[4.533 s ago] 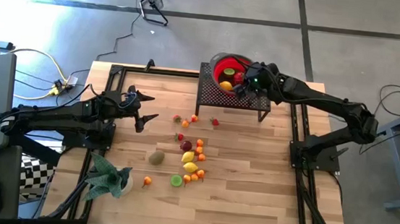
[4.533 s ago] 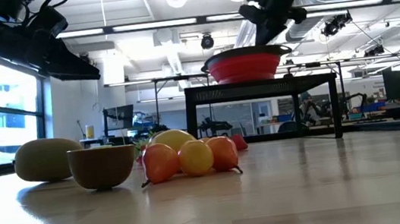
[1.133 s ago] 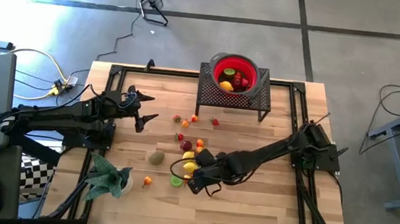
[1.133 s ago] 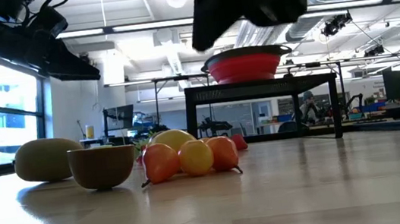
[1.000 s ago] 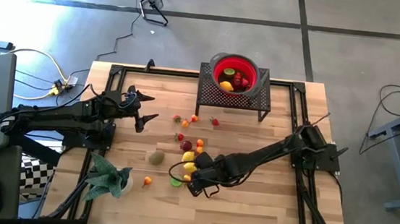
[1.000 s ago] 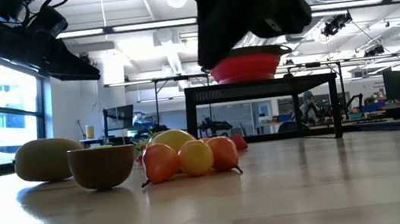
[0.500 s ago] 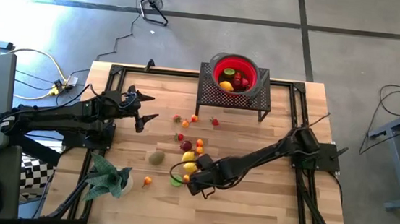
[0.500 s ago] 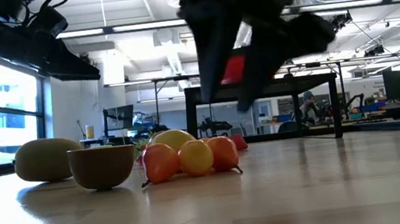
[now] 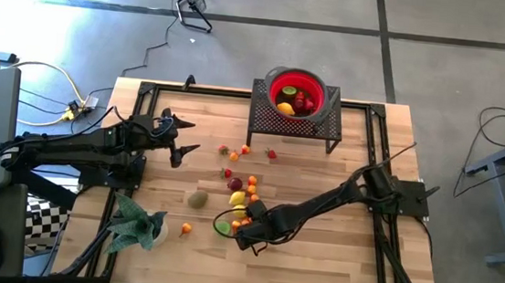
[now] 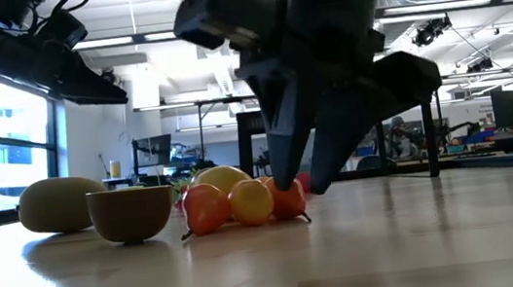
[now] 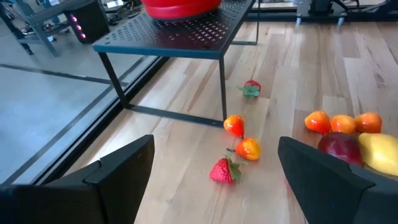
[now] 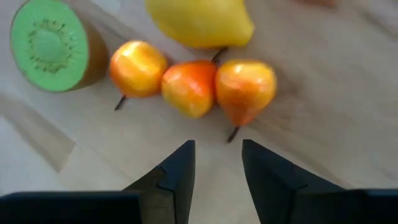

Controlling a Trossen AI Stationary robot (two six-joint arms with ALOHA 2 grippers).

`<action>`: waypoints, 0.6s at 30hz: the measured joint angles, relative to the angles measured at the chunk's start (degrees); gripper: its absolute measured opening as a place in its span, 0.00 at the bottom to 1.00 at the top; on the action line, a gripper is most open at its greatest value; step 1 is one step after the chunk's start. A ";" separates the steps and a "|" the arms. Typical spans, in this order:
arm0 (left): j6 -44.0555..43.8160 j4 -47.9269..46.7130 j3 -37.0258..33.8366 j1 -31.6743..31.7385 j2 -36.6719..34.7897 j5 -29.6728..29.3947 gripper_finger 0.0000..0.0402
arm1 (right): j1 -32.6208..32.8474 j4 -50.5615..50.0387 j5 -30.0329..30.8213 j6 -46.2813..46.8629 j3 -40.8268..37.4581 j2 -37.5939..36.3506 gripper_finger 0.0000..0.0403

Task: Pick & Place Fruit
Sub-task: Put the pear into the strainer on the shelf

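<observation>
On the wooden table (image 9: 316, 248), three small orange pears (image 12: 189, 84) in a row, stems toward right gripper (image 12: 217, 162); parted, empty, lower than before; left gripper (image 11: 211, 180) agape.

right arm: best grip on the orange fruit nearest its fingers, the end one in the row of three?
Probably across the round body of the orange fruit, coming from above. Its thin stem points toward the right gripper and offers too little to pinch. Its neighbour touches one side, so set the fingers along the row's axis only if they clear it; otherwise straddle crosswise.
</observation>
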 joint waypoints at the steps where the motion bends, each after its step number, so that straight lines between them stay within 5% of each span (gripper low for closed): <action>1: 0.00 -0.06 -0.01 0.00 0.02 -0.02 0.84 | 0.00 0.11 0.08 0.11 0.00 0.25 0.31; 18: 0.00 -0.02 0.00 0.00 0.02 -0.04 0.84 | -0.20 0.47 5.05 1.52 0.00 1.91 0.30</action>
